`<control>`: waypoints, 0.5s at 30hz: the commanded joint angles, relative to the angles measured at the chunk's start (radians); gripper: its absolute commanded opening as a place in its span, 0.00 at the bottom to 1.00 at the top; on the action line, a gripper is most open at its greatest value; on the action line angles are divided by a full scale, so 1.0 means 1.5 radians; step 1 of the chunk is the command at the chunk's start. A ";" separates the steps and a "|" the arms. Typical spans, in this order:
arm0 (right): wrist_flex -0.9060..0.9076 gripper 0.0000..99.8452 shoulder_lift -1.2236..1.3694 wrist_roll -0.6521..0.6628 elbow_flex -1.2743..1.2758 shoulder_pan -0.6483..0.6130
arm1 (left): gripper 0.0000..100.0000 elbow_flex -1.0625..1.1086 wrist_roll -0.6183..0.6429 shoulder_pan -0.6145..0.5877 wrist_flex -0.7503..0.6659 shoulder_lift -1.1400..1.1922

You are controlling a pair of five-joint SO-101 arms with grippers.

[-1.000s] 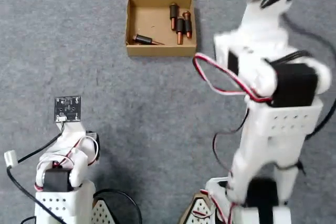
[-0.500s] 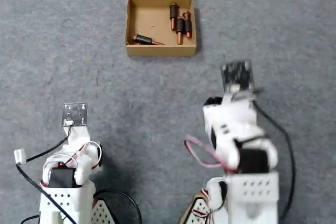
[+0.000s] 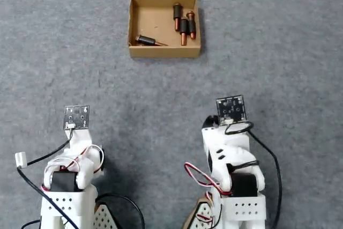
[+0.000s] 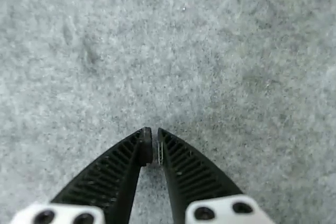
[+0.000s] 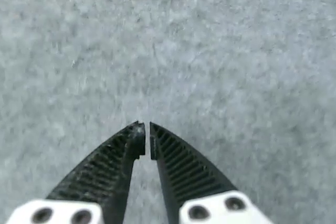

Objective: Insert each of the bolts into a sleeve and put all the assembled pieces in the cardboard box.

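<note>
Cardboard box (image 3: pixel 154 21) holding four assembled pieces (image 3: pixel 184 28), left claw (image 4: pixel 153 146) closed, empty, right claw (image 5: pixel 145 139) closed, empty

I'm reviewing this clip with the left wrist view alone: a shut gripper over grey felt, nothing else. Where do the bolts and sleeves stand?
Observer: Four bolt-and-sleeve pieces lie inside the cardboard box at the far side of the table, three close together and one apart.
Operator: Is the right arm holding anything?
Observer: No. The right gripper is shut on nothing, low over the grey table, with an edge of the box farther ahead of it.
</note>
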 commanded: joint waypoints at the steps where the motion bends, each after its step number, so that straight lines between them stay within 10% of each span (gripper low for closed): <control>1: 0.029 0.00 -0.062 0.004 -0.001 0.013 | 0.03 0.007 -0.002 0.011 -0.003 -0.032; 15: 0.149 0.00 -0.061 0.001 -0.001 0.013 | 0.03 0.007 -0.004 0.013 0.025 -0.034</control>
